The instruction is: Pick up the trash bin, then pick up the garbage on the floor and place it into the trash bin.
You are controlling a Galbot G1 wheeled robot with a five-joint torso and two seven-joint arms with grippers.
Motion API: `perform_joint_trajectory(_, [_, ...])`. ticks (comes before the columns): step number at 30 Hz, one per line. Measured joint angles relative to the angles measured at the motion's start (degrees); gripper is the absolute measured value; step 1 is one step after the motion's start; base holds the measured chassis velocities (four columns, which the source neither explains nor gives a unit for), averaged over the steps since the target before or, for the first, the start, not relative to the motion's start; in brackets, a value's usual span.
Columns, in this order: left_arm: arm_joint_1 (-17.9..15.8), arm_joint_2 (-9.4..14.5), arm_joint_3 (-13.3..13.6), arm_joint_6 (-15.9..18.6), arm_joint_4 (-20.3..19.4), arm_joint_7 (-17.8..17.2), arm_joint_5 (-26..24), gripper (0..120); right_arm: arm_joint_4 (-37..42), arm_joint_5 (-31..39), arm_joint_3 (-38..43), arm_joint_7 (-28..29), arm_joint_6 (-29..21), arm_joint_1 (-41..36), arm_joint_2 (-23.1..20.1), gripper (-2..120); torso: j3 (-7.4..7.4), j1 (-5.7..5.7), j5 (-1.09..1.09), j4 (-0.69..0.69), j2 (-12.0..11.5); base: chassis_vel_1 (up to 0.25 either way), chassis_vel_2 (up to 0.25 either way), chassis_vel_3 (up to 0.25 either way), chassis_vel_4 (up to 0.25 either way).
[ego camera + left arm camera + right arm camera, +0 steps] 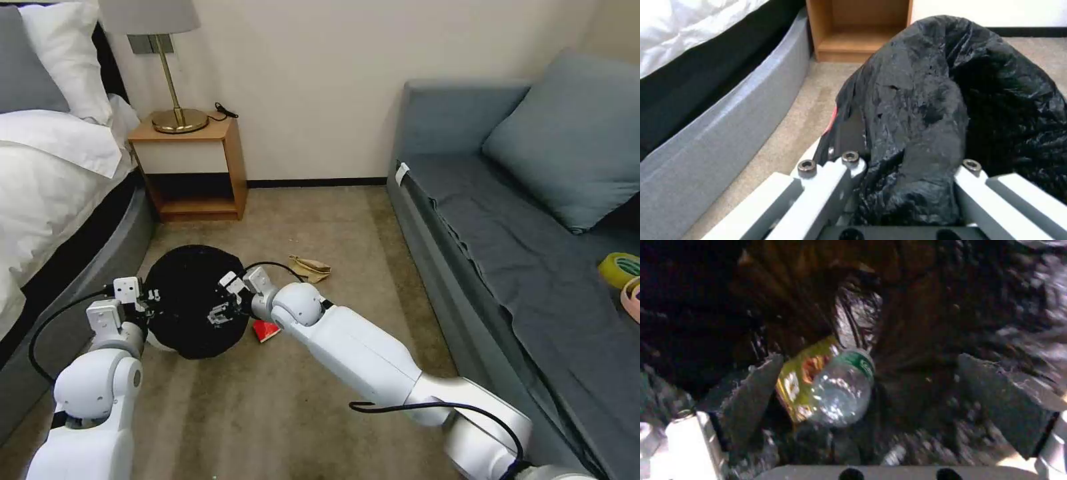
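Trash bin [190,303], lined with a crinkly black bag, is held up off the carpet [280,400] between the bed's grey base [67,313] and the sofa [507,267], with open floor on the sofa side and toward the wooden nightstand [193,167]. From the head view its mouth is a dark disc, its contents hidden. The right wrist view looks straight down inside: a clear bottle with a green label [842,386] lies on a gold-brown snack wrapper [798,381] at the bottom, touching it.

The left wrist view shows what the head view hides: the left gripper [907,186] is clamped on the bin's rim, a fold of black bag [916,133] bunched between its fingers, with the bed base close alongside. In the head view the left arm reaches forward from the lower left, its gripper [150,300] at the bin's bed-side edge.

The right arm stretches diagonally from the lower right, wrist bent downward, with the right gripper [220,313] over the bin's mouth. Its fingers [751,390] stand wide apart, with nothing between them.

A flat red packet [265,331] lies on the carpet just beside the bin, partly under the right wrist. A crumpled tan paper bag [310,268] lies farther off toward the wall. A yellow-green tape roll [620,269] rests on the sofa seat.
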Motion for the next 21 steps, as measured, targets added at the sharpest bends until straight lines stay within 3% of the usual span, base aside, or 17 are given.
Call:
perform_joint_trajectory(13, [-1.73,1.72,-3.18,-0.39,2.57,-0.10,-0.95,5,2.22,0.64,4.92,1.83,1.51,-1.02,-4.93,100,0.00,0.00,0.00,0.00,0.01,0.000,0.000,0.000,0.000])
perform_joint_trajectory(21, [-2.46,3.34,-5.18,-1.38,5.17,-0.18,-1.30,5,0.82,-0.49,12.33,3.44,2.83,-4.17,-8.14,100,0.00,0.00,0.00,0.00,0.01,0.000,0.000,0.000,0.000])
